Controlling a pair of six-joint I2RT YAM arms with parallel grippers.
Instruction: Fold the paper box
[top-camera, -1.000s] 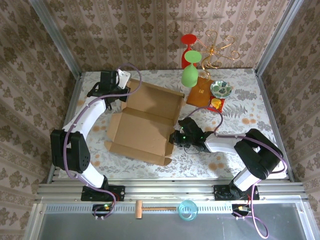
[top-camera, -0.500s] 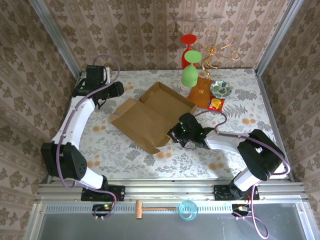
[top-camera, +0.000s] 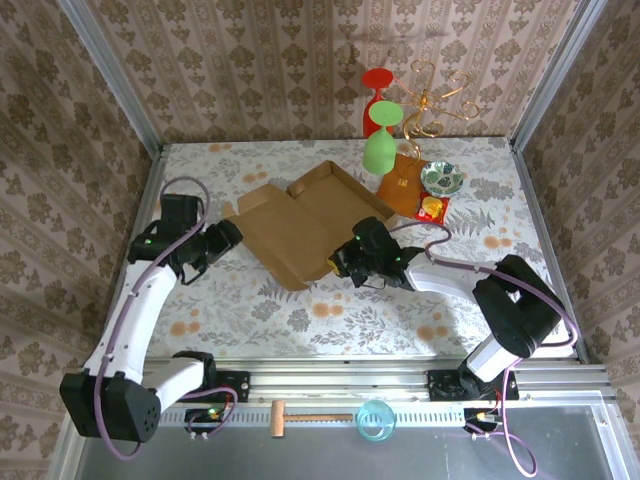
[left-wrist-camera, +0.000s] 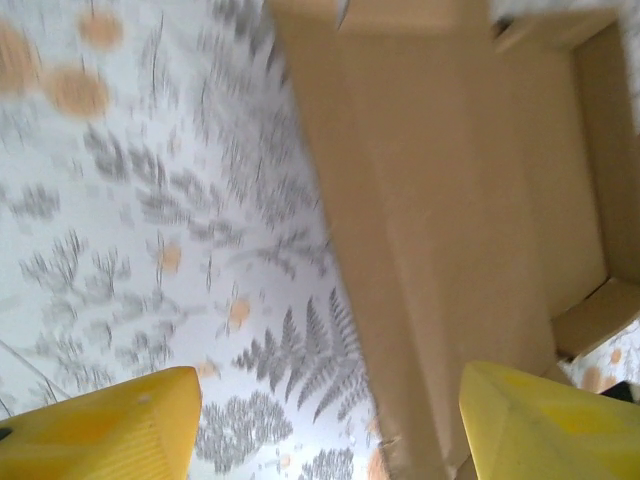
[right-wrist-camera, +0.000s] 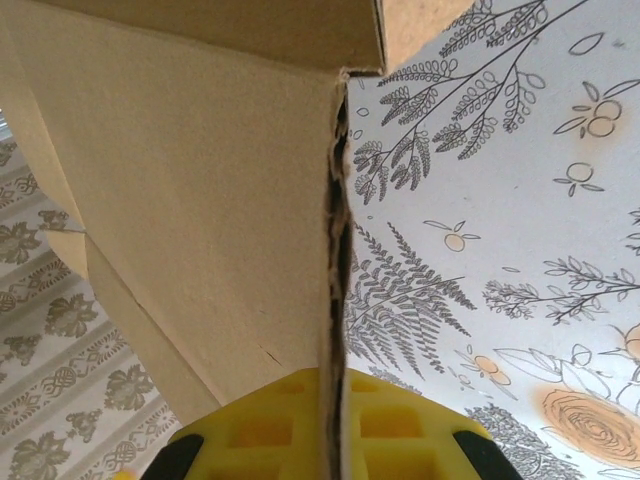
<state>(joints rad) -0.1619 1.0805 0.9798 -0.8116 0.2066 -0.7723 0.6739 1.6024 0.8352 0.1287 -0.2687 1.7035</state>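
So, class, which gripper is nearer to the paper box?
Right. The right gripper is shut on the near right edge of the paper box; the left gripper hangs open beside its left flap, gripping nothing.

The paper box (top-camera: 300, 225) is matt brown corrugated cardboard, its faces smooth and its cut edge rough and frayed. The worktop (top-camera: 260, 310) carries a matt covering printed with a floral pattern. The pads (right-wrist-camera: 262, 432) of the right gripper (right-wrist-camera: 335, 425) are yellow, matt and moulded in a waffle grid.
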